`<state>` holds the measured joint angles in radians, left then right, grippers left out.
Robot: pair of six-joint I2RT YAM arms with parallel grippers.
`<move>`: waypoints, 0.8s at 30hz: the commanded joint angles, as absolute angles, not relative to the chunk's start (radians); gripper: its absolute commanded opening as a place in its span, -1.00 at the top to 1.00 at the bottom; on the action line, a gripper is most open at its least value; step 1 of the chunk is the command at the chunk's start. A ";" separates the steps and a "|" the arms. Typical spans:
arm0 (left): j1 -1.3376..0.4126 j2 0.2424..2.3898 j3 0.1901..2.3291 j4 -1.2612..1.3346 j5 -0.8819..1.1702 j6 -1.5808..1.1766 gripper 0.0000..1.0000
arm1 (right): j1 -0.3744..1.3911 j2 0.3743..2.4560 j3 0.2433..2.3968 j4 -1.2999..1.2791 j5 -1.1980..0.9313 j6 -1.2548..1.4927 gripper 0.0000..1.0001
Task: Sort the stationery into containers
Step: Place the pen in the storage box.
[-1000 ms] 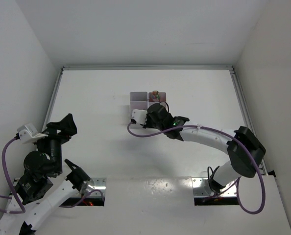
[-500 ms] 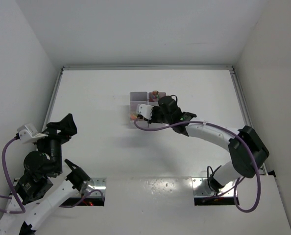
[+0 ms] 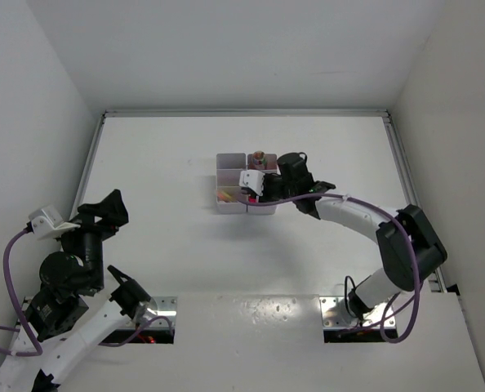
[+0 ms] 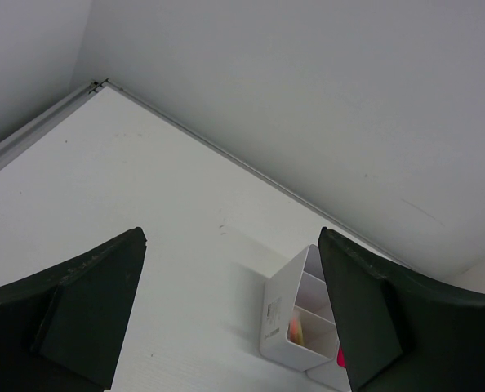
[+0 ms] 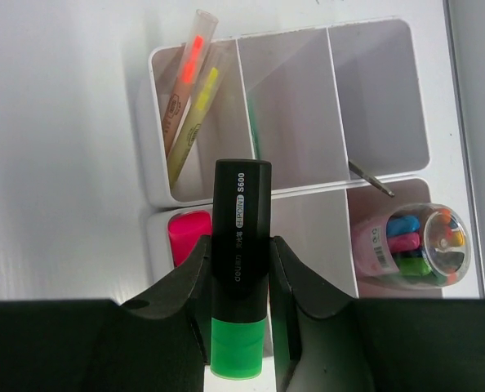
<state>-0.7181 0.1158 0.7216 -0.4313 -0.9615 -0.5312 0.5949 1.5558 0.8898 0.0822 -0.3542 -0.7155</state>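
R pincer (image 5: 239, 265) shifted over tray (image 5: 381, 98), gripping green hiliter (image 5: 241, 220) | sticks (image 5: 189, 106), pink hiliter (image 5: 189, 237) inside | L pincer (image 4: 230, 237) released

Light falls bright, even and white from overhead, and the table (image 3: 161, 163) nearly washes out. The tray (image 4: 277, 327) throws only a faint grey shadow to its left. My left gripper (image 4: 230, 314) shows dark and soft-edged, while the print on the green highlighter (image 5: 241, 245) reads crisp in my right wrist view.

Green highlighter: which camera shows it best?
Right wrist view: the green highlighter fills the middle, label readable, gripped by the right claw. From the top it cannot be made out; the left wrist shows only the tray.
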 commanded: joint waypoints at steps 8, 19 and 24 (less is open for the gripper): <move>-0.709 0.126 0.721 -0.405 -0.963 -0.515 -0.85 | 0.538 1.603 0.877 0.164 -0.541 -0.723 1.00; -0.709 0.126 0.721 -0.405 -0.963 -0.515 -0.85 | 0.494 1.643 0.887 0.164 -0.557 -0.713 0.60; -0.709 0.126 0.721 -0.405 -0.963 -0.515 -0.85 | 0.474 1.643 0.887 0.164 -0.566 -0.713 0.51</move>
